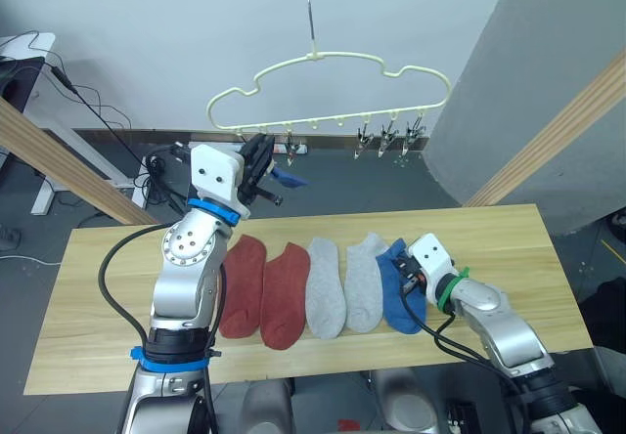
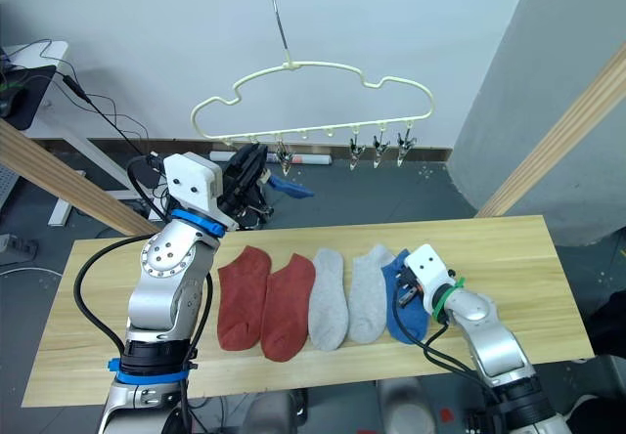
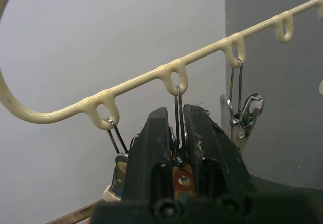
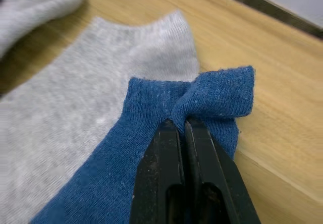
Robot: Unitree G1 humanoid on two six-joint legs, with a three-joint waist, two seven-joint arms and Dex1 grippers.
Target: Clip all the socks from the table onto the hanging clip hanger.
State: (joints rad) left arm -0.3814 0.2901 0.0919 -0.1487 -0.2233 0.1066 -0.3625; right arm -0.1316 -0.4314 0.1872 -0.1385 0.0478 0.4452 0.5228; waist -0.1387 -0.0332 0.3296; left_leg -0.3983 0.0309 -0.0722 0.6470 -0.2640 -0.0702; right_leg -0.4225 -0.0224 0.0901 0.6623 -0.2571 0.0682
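Head stereo pair overhead, shared table [image 1: 509, 248] — wrist views close-up

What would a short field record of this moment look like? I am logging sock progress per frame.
socks on table: five in a row on the table: two red socks, two grey socks, one blue sock
sock at hanger: a second blue sock by the left gripper
clip hanger: cream clip hanger hanging above the table's far edge
left gripper: left gripper raised, fingers closed on a metal clip
right gripper: right gripper pinching the blue sock's cuff on the table
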